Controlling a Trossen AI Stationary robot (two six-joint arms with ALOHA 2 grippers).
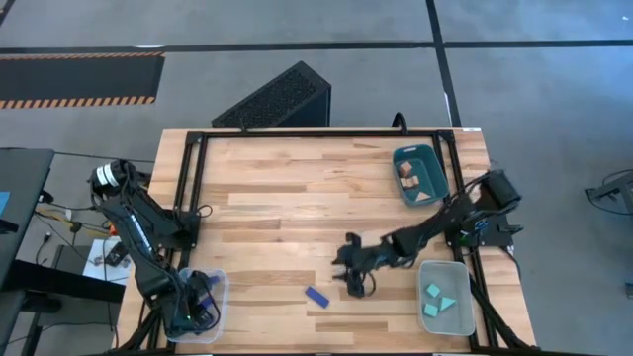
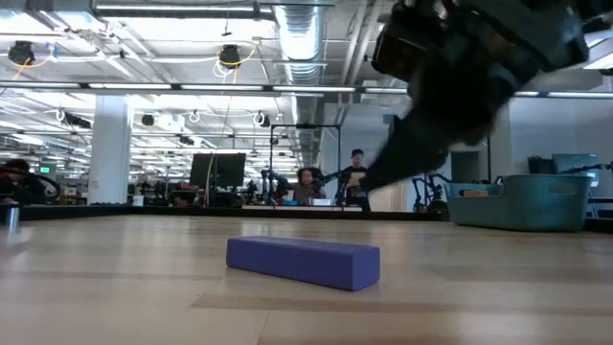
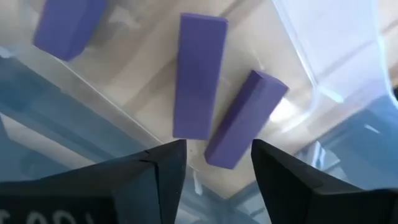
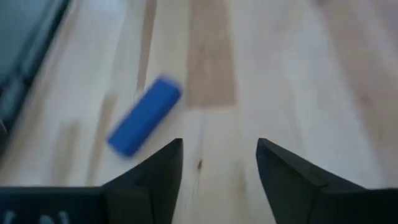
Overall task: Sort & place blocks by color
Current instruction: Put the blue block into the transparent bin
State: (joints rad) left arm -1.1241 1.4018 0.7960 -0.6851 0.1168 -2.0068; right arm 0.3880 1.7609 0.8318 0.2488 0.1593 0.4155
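1 blue bar (image 1: 316, 296) lies bare on the table (image 1: 287, 198), just beside the right gripper (image 1: 353, 280), fingers apart and empty. It should centre over the bar's narrow width. Left gripper (image 3: 217, 163), fingers apart, hangs over the clear tray (image 1: 220, 289).

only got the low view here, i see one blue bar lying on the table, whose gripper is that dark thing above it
Observer: That is the right gripper, hovering just beside the blue bar, jaws open and empty.
Operator: where's the left one
Observer: The left gripper is over the clear tray at the table's near left corner, open, holding nothing.
Operator: anything in that tray
Observer: Three blue bars lie in it, seen from the left wrist.
Operator: other colours sorted?
Observer: Teal pieces sit in the clear tray on the right, wood pieces in the teal bin.
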